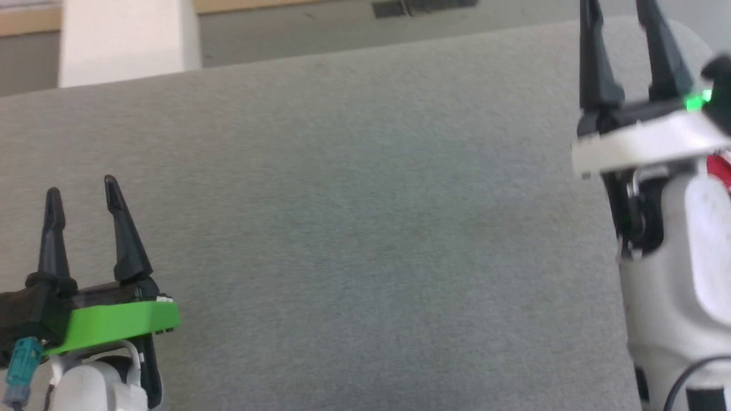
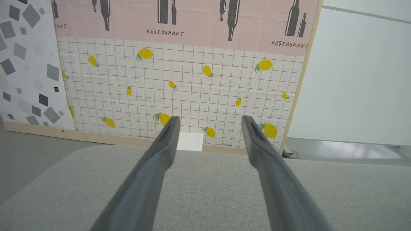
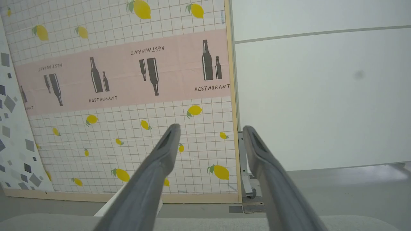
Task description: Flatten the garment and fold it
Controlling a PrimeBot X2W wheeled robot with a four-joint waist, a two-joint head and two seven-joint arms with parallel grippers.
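The garment is out of view. My left gripper (image 1: 81, 185) hovers high at the near left of the grey fabric table (image 1: 365, 228), fingers pointing away, open with nothing between them. In the left wrist view the left gripper (image 2: 210, 118) has its jaws spread wide above the table (image 2: 205, 192). My right gripper (image 1: 619, 23) is raised at the far right, its tips cut off by the view's top edge, open and empty. In the right wrist view the right gripper (image 3: 212, 126) points toward the wall, jaws apart, with the table (image 3: 192, 223) a thin strip below.
The table's far edge (image 1: 365, 54) runs slantwise across the top of the head view, with grey floor and a white post (image 1: 123, 40) beyond. A lemon-and-bottle patterned panel (image 2: 186, 70) and a plain white wall (image 2: 359, 80) stand behind.
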